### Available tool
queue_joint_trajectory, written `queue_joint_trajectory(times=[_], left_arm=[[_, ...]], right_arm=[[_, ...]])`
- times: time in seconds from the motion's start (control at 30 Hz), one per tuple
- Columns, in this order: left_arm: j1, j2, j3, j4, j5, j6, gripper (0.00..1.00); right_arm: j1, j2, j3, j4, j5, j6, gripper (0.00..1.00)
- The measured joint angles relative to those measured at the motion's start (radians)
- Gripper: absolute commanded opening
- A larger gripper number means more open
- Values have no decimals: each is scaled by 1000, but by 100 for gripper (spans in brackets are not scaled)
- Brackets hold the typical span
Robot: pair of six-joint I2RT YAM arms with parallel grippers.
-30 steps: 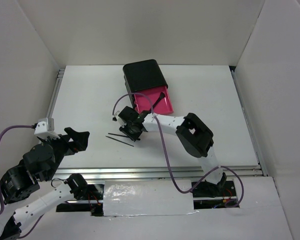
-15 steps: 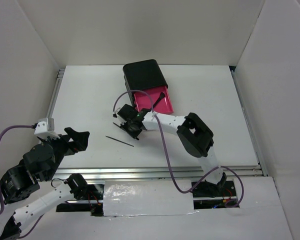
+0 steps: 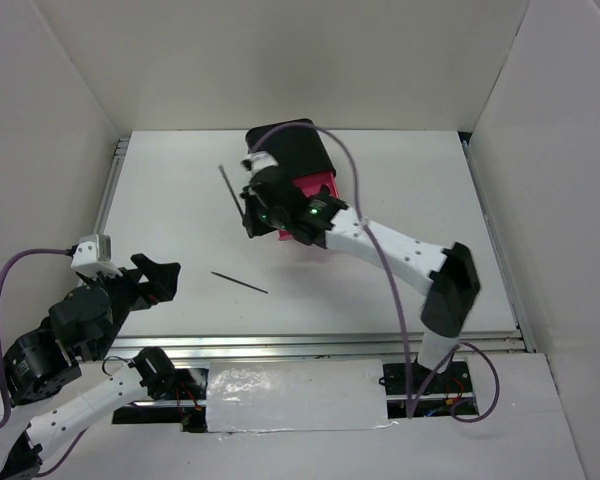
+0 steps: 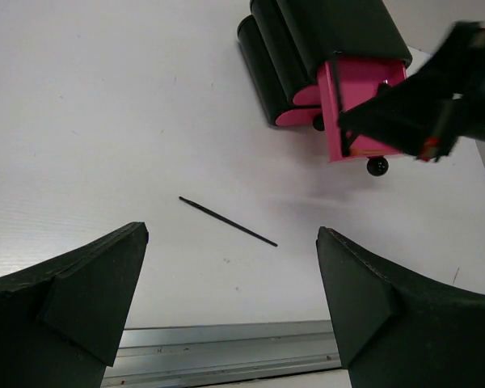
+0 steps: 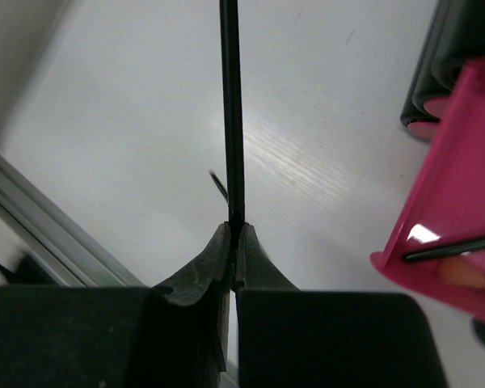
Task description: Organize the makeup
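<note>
My right gripper [image 3: 248, 218] is shut on a thin black brush [image 3: 230, 192], held above the table just left of the black chest [image 3: 288, 150]; in the right wrist view the brush [image 5: 231, 105] sticks straight out from the closed fingertips [image 5: 236, 234]. The chest's pink drawer [image 5: 461, 194] is open and holds another thin black brush [image 5: 453, 247]. A second thin black brush [image 3: 239, 282] lies on the table; it also shows in the left wrist view [image 4: 226, 221]. My left gripper [image 3: 160, 280] is open and empty near the front left, well short of that brush.
White walls enclose the table on three sides. A metal rail [image 3: 320, 345] runs along the near edge. The chest with its pink drawer [image 4: 356, 101] also shows at the top right of the left wrist view.
My right gripper has lifted one thin black brush off the table and swung up and back toward the chest. One brush stays on the table. The left arm has not moved.
</note>
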State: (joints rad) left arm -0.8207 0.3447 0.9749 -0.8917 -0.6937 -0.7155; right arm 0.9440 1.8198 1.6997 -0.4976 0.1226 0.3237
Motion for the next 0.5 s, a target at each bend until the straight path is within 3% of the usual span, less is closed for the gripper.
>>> queue_joint_trajectory(times=[0.2,0.33,0.5], left_arm=[[0,0,0,-2,-2,-1,99],[0,-2,0,-7,-5,-3,99],[0,-2,0,-11,-8,-5,99]], right_arm=[[-103,-353,-455,214,199,530,0],[-130,-316,-466,200,310,757,0],[-146,-257,-438,168,351,922,0]])
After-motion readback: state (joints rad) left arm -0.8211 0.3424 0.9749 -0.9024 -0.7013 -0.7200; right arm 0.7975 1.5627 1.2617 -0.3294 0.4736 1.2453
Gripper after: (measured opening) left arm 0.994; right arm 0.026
